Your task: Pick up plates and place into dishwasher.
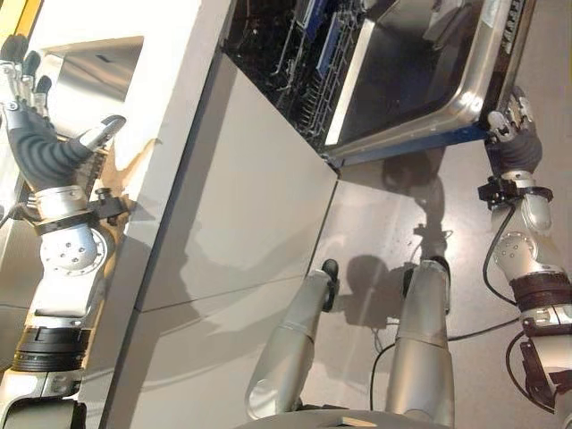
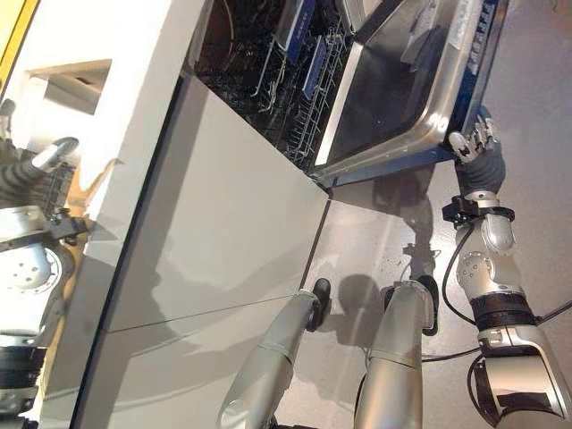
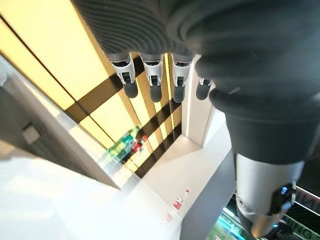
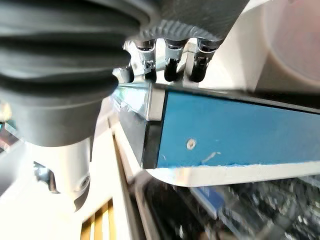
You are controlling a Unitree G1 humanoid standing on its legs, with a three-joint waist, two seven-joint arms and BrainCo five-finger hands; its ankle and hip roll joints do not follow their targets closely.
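Dishwasher (image 1: 357, 71): one (door down) | right robot hand (image 1: 511, 125) at door (image 2: 393, 98) edge

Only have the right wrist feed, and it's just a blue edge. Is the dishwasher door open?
Observer: Yes. The dishwasher door stands open, and the right hand is at its outer corner.
Operator: Left hand?
Observer: The left hand is raised over the white counter beside the sink, fingers straight, holding nothing.
Operator: Rack?
Observer: A dark wire rack shows inside the dishwasher, with blue parts on it.
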